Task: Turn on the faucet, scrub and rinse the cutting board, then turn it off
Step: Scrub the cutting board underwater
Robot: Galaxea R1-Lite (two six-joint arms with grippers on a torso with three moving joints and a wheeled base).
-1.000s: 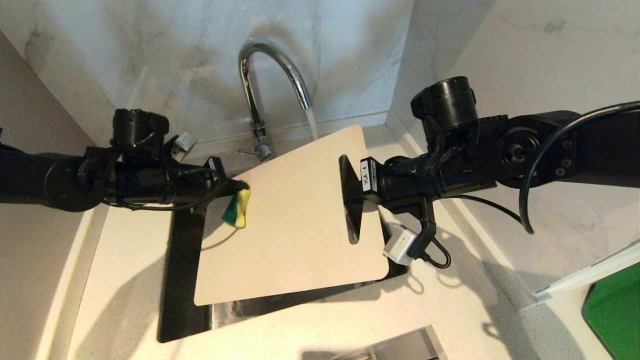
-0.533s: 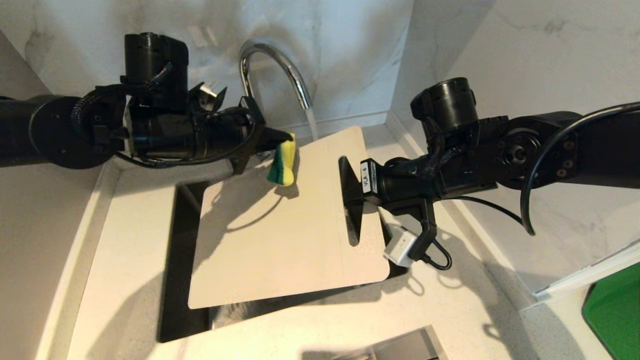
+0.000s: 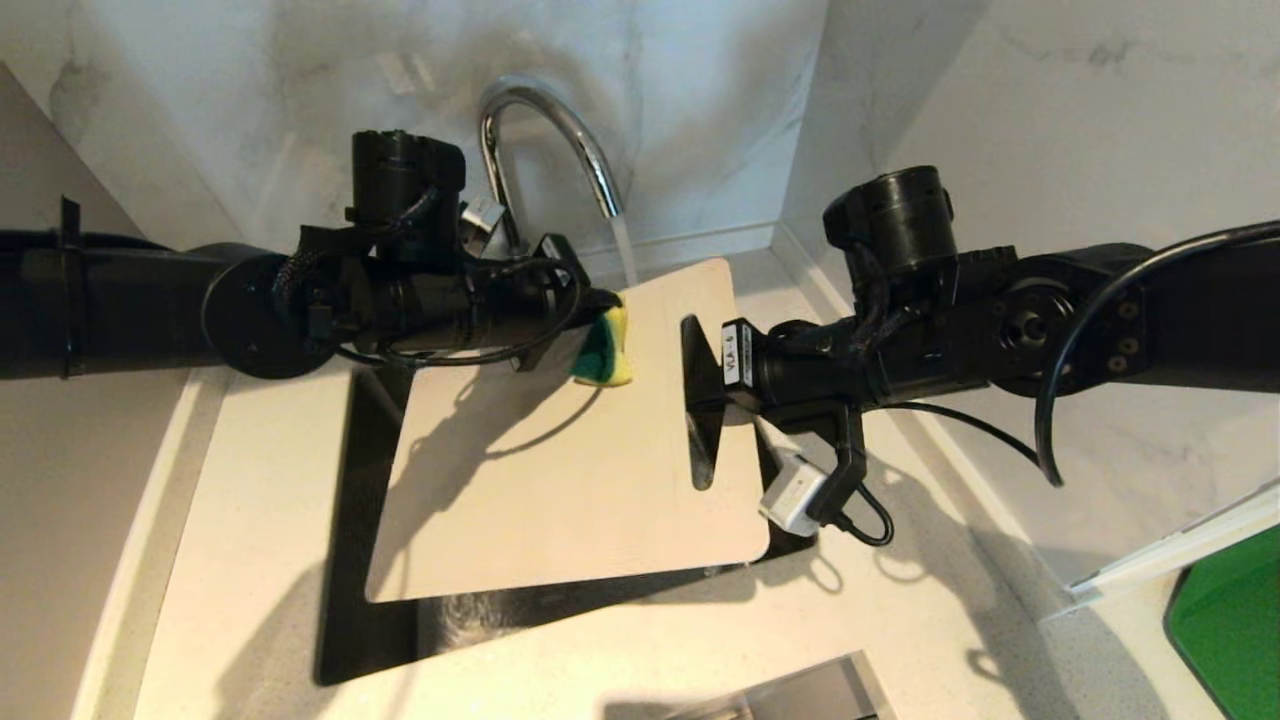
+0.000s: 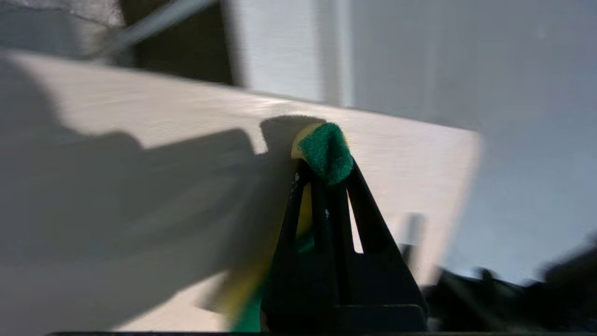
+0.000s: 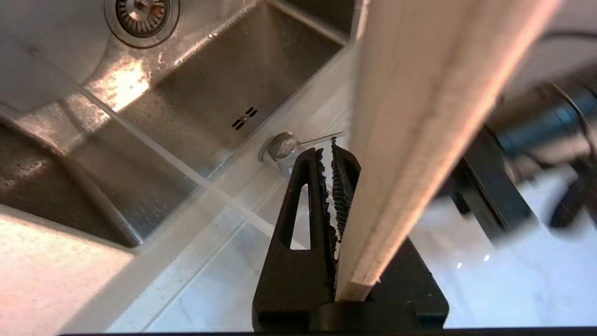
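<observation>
The cutting board (image 3: 560, 450) is held tilted over the sink (image 3: 345, 560), its far edge in front of the stream of water running from the faucet (image 3: 545, 130). The right pincer (image 3: 705, 385) is clamped on the board at the edge beside the handle cutout (image 3: 700, 430); the right wrist view alone shows the board's thin edge (image 5: 419, 140) seated between the toothed fingers (image 5: 340, 186), with the steel basin (image 5: 196, 107), its drain (image 5: 142, 11) and overflow slots below. The left pincer (image 3: 595, 305) is closed on a yellow and green sponge (image 3: 605, 350), which sits at the board's upper face near the far edge, just beside the water stream. The left wrist view confirms the grip: the sponge's green pad (image 4: 326, 154) protrudes past the black fingertips against the board's pale face (image 4: 163, 121). The head view alone takes in the pale speckled surface (image 3: 250, 500) around the sink, the marble-look wall behind and a green tray (image 3: 1235, 620) at the right margin.
</observation>
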